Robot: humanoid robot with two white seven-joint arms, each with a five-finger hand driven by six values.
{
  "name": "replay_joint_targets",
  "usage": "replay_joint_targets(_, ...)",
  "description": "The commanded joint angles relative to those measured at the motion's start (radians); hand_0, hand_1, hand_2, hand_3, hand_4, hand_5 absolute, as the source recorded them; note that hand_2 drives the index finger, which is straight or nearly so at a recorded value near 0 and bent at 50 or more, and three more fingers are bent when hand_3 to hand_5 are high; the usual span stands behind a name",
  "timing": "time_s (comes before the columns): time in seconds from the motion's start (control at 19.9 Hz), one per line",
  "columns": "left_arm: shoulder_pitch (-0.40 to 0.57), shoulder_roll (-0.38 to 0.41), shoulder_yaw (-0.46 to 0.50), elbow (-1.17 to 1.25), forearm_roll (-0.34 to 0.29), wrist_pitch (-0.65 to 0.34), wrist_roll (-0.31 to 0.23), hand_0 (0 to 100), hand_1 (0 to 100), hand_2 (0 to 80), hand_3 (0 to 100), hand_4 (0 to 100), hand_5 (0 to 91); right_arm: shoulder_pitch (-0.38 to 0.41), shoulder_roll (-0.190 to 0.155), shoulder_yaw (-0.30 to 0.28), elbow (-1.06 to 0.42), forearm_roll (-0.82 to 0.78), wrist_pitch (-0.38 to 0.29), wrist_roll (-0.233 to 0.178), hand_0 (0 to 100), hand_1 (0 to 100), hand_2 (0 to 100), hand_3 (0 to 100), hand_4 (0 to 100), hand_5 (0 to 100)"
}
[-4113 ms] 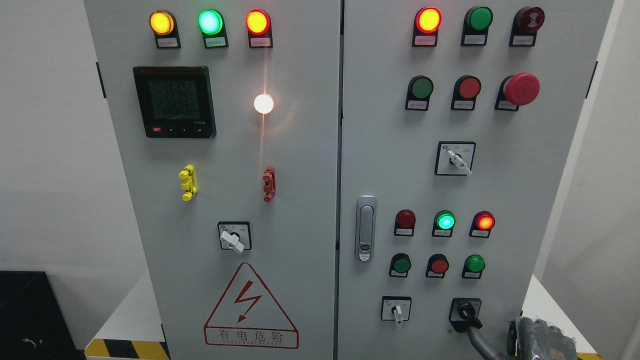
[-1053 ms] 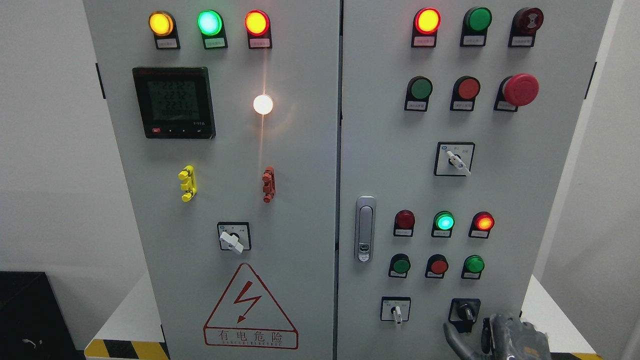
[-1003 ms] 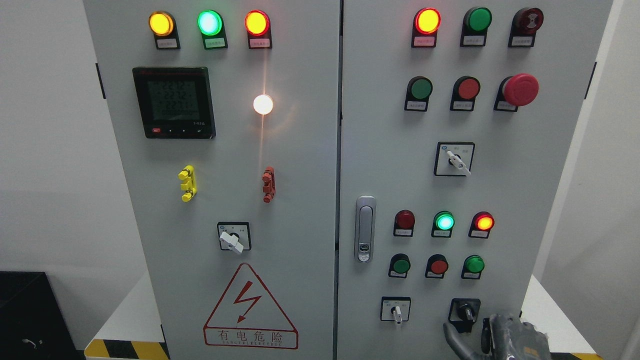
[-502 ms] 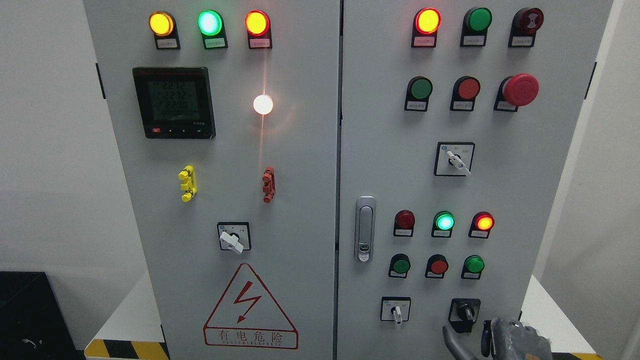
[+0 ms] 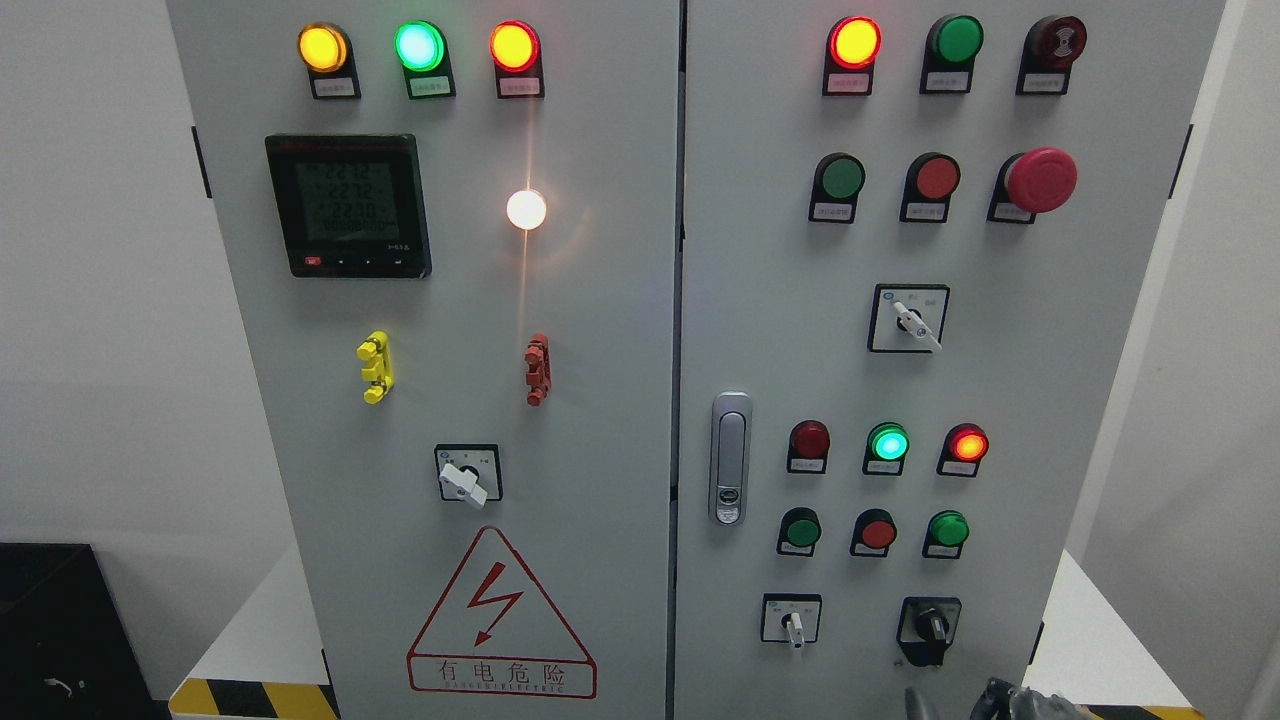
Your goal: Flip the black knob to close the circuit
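Nearest thing in view is the robot's right hand point(image 5: 1020, 698), a grey metallic lump just poking up at the bottom edge, under the cabinet's lower right corner. So little of it shows that I can't tell if the fingers are spread or curled, but it's clear of everything and holding nothing. Left hand isn't in view at all.

Just above it, apart from it, sits the black rotary knob on its black square plate point(image 5: 931, 627), low on the right-hand door of the grey steel electrical cabinet point(image 5: 1000, 400). Its handle points pretty much straight down. Next to it on the left is a small white-handled selector switch point(image 5: 793, 622).

Further up the door, the green indicator lamp point(image 5: 888, 442) and the red indicator lamp point(image 5: 968, 443) are both lit.

My read: the flip looks done, or at least nothing is on the knob now. Can't confirm the circuit is closed from the lamps alone, so that's a guess.
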Motion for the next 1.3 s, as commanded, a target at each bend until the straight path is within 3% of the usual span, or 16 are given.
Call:
replay_joint_targets(0.0,0.0,0.0,0.0,0.0,0.002,-0.001,0.0,12,56,0.0,0,0,0.0,0.091,0.0,0.109,-0.076,-0.282,-0.051,-0.062,0,2,60,81,73,63)
replay_joint_targets(0.3,0.0,0.0,-0.001,-0.001,0.0,-0.001,0.001,12,56,0.0,0,0,0.0,0.189,0.0,0.13,-0.073,-0.442,-0.255,-0.088,0,5,44,57,54,49)
replay_joint_targets(0.45,0.0,0.0,-0.001,0.0,0.0,-0.001,0.001,12,56,0.0,0,0,0.0,0.219,-0.002,0.15,-0.07,-0.578,-0.295,-0.091,0,7,34,47,45,41)
replay_joint_targets(0.6,0.0,0.0,0.0,-0.001,0.0,-0.001,0.0,12,56,0.0,0,0,0.0,0.265,-0.002,0.191,-0.074,-0.706,-0.33,-0.138,0,7,27,41,39,36)
replay_joint_targets(0.7,0.0,0.0,0.0,0.0,0.0,-0.001,0.0,12,56,0.0,0,0,0.0,0.286,-0.002,0.202,-0.076,-0.76,-0.359,-0.146,0,6,24,39,37,33)
replay_joint_targets(0.95,0.0,0.0,-0.001,0.0,0.002,-0.001,0.0,12,56,0.0,0,0,0.0,0.317,-0.002,0.216,-0.088,-0.838,-0.365,-0.119,0,5,17,33,30,25)
replay_joint_targets(1.05,0.0,0.0,-0.001,0.0,0.0,-0.001,0.0,12,56,0.0,0,0,0.0,0.318,-0.002,0.216,-0.094,-0.868,-0.362,-0.064,0,4,12,25,21,17)
replay_joint_targets(1.25,0.0,0.0,0.0,-0.001,0.0,-0.001,0.0,12,56,0.0,0,0,0.0,0.326,-0.004,0.213,-0.108,-0.874,-0.364,-0.042,0,4,3,13,9,3)
